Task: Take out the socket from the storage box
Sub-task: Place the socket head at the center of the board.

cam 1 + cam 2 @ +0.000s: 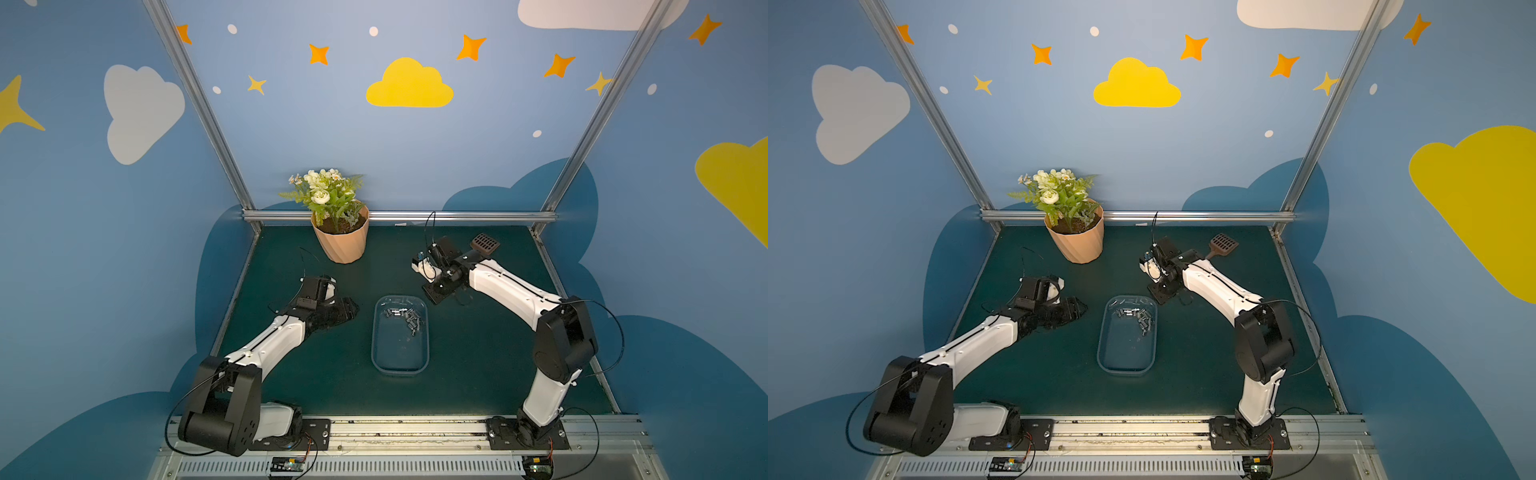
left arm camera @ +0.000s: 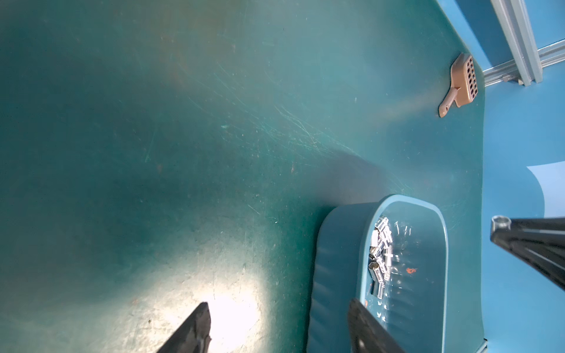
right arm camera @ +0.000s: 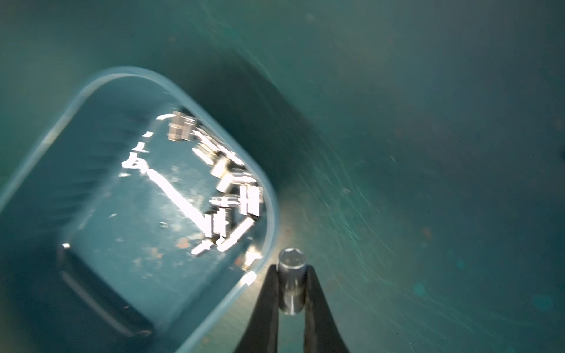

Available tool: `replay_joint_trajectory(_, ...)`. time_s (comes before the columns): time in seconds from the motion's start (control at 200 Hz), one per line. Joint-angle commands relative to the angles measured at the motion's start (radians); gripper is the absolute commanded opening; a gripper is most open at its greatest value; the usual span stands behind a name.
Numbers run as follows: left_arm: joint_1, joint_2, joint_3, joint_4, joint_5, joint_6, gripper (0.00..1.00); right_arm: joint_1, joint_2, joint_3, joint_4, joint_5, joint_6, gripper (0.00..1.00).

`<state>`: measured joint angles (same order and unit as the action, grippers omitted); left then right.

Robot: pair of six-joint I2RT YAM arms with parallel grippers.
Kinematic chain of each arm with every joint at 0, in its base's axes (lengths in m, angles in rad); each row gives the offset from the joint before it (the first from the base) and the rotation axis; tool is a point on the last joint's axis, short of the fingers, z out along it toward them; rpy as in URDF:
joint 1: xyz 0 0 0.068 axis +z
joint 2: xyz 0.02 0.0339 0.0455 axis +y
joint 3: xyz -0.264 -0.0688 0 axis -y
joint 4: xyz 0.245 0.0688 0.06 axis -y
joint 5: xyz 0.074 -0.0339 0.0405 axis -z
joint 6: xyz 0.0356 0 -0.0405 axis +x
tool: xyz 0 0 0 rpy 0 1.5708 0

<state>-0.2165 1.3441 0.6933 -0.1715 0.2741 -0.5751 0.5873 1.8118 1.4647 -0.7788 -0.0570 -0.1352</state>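
Right gripper: the right gripper (image 3: pixel 292 269) has its two black fingers (image 3: pixel 267 293) squeezed tight on a small, shiny, round metal socket (image 3: pixel 292 287).
Socket: it sits straight between the two fingers. Its open end, with a six-sided hole, sticks out past the tips. It is out of the box, just beside the rim, with the tabletop behind it. The left wrist view also shows it at the fingertips (image 2: pixel 500 221).
Storage box: the shallow, see-through, bluish plastic storage box (image 1: pixel 401 372) (image 1: pixel 1125 371) lies flat on the dark green tabletop (image 1: pixel 311 374), between the two pairs of fingers. One rounded corner (image 3: pixel 273 198) is just beside the right fingers.
Other sockets: a small pile of shiny metal sockets (image 1: pixel 405 318) (image 3: pixel 226 180) lies in the end of the box nearest the right fingers.
Left gripper: the left gripper (image 2: pixel 278 302) has its fingers wide apart with nothing between them. The box wall (image 2: pixel 333 259) is near them.
Writing: bright raised marks (image 3: pixel 137 159) show on the box floor, too blurred to read.
Farther off: a peach ribbed flowerpot with white flowers (image 1: pixel 340 241) stands beyond the left fingers. A brown plastic scoop with slots (image 1: pixel 484 244) (image 2: pixel 461 82) lies beyond the right fingers.
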Motion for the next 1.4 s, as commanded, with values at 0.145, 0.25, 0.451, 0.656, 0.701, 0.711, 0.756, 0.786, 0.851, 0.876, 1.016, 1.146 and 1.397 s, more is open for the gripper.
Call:
replay_joint_trajectory(0.145,0.0,0.023,0.028,0.001,0.04,-0.012,0.71,-0.039,0.043,-0.067,0.031,0.016,0.041,0.05)
replay_joint_trajectory(0.25,0.0,0.023,0.024,0.001,0.042,-0.014,0.71,-0.04,0.084,-0.083,0.056,0.028,0.073,0.05)
replay_joint_trajectory(0.451,-0.001,0.027,0.023,0.001,0.048,-0.018,0.71,-0.038,0.142,-0.101,0.098,0.028,0.112,0.05)
replay_joint_trajectory(0.656,-0.001,0.031,0.021,0.0,0.052,-0.02,0.71,-0.036,0.171,-0.106,0.108,0.029,0.121,0.05)
replay_joint_trajectory(0.701,-0.001,0.032,0.022,0.0,0.054,-0.02,0.71,-0.034,0.176,-0.104,0.109,0.032,0.123,0.05)
replay_joint_trajectory(0.711,-0.001,0.033,0.022,0.0,0.053,-0.021,0.71,-0.033,0.177,-0.103,0.109,0.033,0.124,0.05)
replay_joint_trajectory(0.756,-0.001,0.034,0.022,0.0,0.056,-0.021,0.71,-0.031,0.183,-0.099,0.106,0.039,0.127,0.05)
replay_joint_trajectory(0.786,-0.001,0.035,0.021,0.0,0.058,-0.021,0.71,-0.03,0.188,-0.096,0.102,0.04,0.128,0.05)
replay_joint_trajectory(0.851,-0.002,0.035,0.02,0.0,0.059,-0.021,0.71,-0.03,0.197,-0.091,0.098,0.042,0.134,0.05)
replay_joint_trajectory(0.876,-0.002,0.036,0.019,-0.001,0.059,-0.02,0.71,-0.03,0.201,-0.09,0.098,0.04,0.135,0.05)
replay_joint_trajectory(1.016,-0.003,0.035,0.019,-0.003,0.056,-0.019,0.71,-0.028,0.211,-0.088,0.096,0.036,0.141,0.05)
replay_joint_trajectory(1.146,-0.001,0.037,0.02,-0.003,0.06,-0.019,0.71,-0.029,0.213,-0.088,0.093,0.036,0.142,0.07)
replay_joint_trajectory(1.397,-0.002,0.04,0.019,-0.003,0.062,-0.019,0.71,-0.029,0.211,-0.087,0.089,0.037,0.14,0.13)
